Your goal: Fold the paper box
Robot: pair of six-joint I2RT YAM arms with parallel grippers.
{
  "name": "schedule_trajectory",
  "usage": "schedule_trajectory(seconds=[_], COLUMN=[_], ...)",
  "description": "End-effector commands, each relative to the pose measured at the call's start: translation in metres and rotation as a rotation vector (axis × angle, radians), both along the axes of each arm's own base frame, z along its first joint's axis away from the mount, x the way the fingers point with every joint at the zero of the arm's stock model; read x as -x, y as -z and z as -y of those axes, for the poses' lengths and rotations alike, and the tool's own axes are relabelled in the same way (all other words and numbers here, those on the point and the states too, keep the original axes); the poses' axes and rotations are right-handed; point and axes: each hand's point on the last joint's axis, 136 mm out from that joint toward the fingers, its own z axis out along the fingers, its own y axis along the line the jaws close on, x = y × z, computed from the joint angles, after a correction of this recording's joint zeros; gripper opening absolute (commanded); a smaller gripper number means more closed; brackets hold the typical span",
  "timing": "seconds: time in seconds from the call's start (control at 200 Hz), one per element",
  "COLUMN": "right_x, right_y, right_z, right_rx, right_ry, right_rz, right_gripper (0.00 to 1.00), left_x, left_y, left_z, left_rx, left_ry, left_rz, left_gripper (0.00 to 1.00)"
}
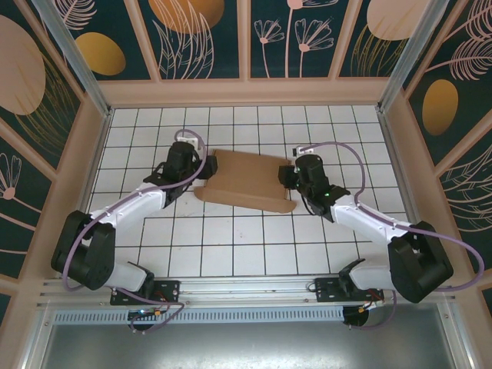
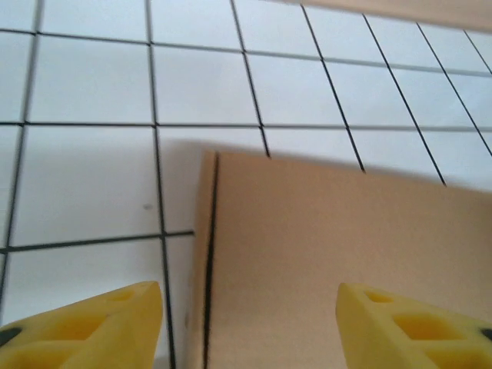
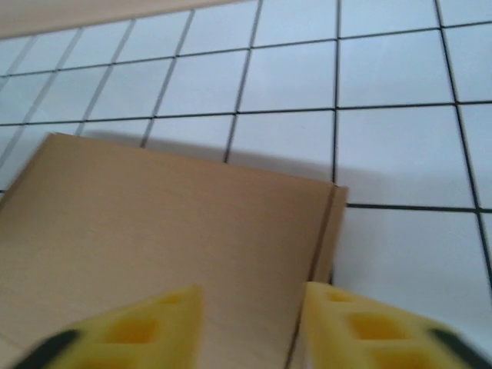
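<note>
**Both grippers released at either end of the cardboard**

Here we are at the middle of the white tiled table [image 1: 231, 246], where the plain brown cardboard paper box [image 1: 246, 181] lies low on the tiles, one arm at each end. The left gripper [image 1: 198, 172] sits at the box's left edge and the right gripper [image 1: 289, 177] at its right edge.

Down on the left wrist camera, the left gripper [image 2: 247, 296] has its yellow fingers [image 2: 115, 323] spread wide, nothing clamped. They straddle the box's [image 2: 330, 238] left edge, where a dark crease line sets off a narrow strip of cardboard.

Over on the right wrist camera, the right gripper [image 3: 252, 296] is released too, with a clear gap between its yellow fingers [image 3: 361, 327]. The brown panel [image 3: 169, 223] spreads out below, with a crease and a thin side strip running under that gap. Bare tiles lie beyond.
</note>
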Motion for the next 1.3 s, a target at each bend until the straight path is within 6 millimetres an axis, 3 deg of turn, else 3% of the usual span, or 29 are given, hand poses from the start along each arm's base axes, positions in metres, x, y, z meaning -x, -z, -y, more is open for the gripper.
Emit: schedule_trajectory(seconds=[0.0,0.08,0.16,0.185,0.37,0.495,0.786,0.951,1.136,1.296], right_x=[-0.008,-0.006,-0.005,-0.005,-0.004,-0.005,0.001,0.013,0.025,0.024], right_y=[0.015,0.024,0.029,0.031,0.042,0.062,0.111,0.111,0.095,0.086], right_z=[0.030,0.030,0.029,0.029,0.022,0.016,0.007,-0.009,-0.025,-0.002], right_rx=[-0.006,-0.084,-0.135,-0.145,-0.205,-0.214,-0.222,-0.219,-0.146,-0.052], right_ry=[0.128,0.106,0.108,0.112,0.077,0.072,0.078,0.027,-0.028,0.051], right_rz=[-0.102,-0.151,-0.162,-0.172,-0.203,-0.279,-0.406,-0.412,-0.383,-0.354], right_gripper=[0.55,0.66,0.96,0.99,0.94,0.86,0.61,0.49,0.51,0.71], left_x=[0.000,0.001,0.003,0.004,0.000,-0.003,0.001,0.001,-0.008,-0.023], left_y=[0.021,0.028,0.036,0.039,0.057,0.067,0.101,0.103,0.085,0.054], left_z=[-0.029,-0.031,-0.028,-0.026,-0.013,-0.009,-0.004,-0.005,-0.006,-0.027], left_rx=[-0.037,-0.041,-0.026,-0.016,0.021,0.040,0.049,0.039,0.005,-0.054], left_ry=[-0.080,-0.060,-0.023,-0.007,0.055,0.071,0.078,0.081,0.083,-0.034], left_rz=[-0.072,-0.064,-0.083,-0.093,-0.147,-0.177,-0.270,-0.278,-0.253,-0.195], left_gripper=[0.65,0.71,0.76,0.77,0.79,0.77,0.60,0.53,0.54,0.65])
